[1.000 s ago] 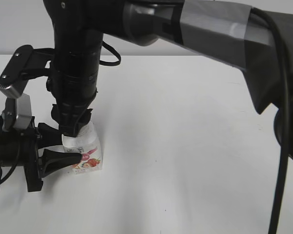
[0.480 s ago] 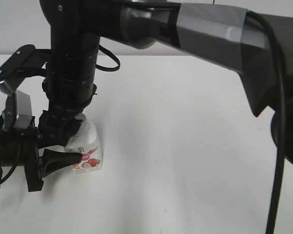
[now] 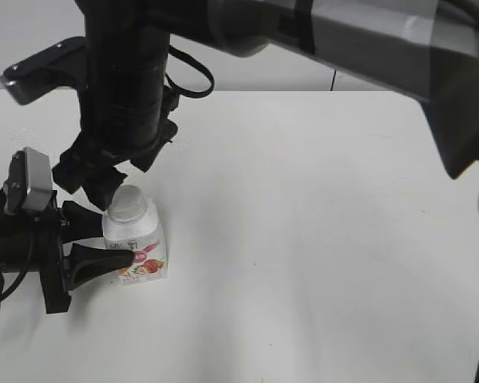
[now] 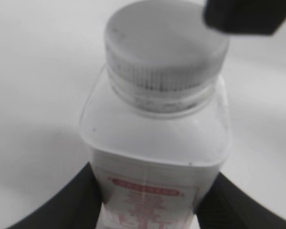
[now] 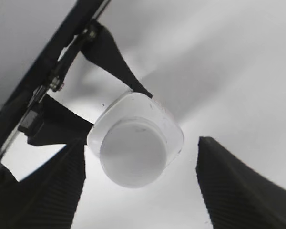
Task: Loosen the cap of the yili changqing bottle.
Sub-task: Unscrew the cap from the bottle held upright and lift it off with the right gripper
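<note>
The yili changqing bottle [image 3: 137, 251] stands upright on the white table at the left, pink-red strawberry label facing front. Its white ribbed cap [image 3: 128, 204] sits on the neck. My left gripper [image 3: 96, 243] is shut on the bottle's lower body from the left; the left wrist view shows the bottle [image 4: 157, 143] between the two black fingers and the cap [image 4: 166, 47] above. My right gripper [image 3: 104, 171] hangs open just above and left of the cap, not touching it. In the right wrist view the cap [image 5: 132, 152] lies between the spread fingers [image 5: 140, 186].
The white table [image 3: 319, 239] stretches to the right and front of the bottle. The big dark right arm [image 3: 343, 40] crosses the top of the exterior view. The left arm's body [image 3: 16, 247] lies along the table's left edge.
My right gripper has let go of the cap, opened and risen off the bottle, turning as it went. The cap is now uncovered. The left gripper and bottle have not moved.
</note>
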Robot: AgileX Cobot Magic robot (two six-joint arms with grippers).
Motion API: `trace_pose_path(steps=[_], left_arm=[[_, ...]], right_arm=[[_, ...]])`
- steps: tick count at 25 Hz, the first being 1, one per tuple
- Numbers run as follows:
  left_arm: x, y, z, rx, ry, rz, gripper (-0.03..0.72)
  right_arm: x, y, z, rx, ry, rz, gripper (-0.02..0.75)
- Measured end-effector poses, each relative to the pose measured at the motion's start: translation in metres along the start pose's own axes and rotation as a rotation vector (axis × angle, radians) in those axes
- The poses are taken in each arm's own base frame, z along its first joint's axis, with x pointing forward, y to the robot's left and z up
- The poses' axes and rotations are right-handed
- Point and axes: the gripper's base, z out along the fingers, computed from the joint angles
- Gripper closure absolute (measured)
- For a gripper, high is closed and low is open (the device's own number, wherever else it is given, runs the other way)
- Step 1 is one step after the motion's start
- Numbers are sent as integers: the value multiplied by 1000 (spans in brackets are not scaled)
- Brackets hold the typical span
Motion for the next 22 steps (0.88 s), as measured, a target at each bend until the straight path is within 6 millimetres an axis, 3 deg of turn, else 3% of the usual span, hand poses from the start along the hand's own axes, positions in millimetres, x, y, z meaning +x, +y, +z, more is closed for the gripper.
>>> trace_pose_path(steps=[4, 8, 18, 22], left_arm=[[0, 0, 0, 0, 0, 0, 328], [0, 0, 0, 0, 0, 0, 328], [0, 0, 0, 0, 0, -1, 328], [0, 0, 0, 0, 0, -1, 328]], right_arm=[[0, 0, 0, -2, -1, 220, 173], [0, 1, 0, -14, 0, 334, 173], [1, 1, 15, -14, 31, 374, 183], [2, 0, 17, 4, 36, 366, 281]])
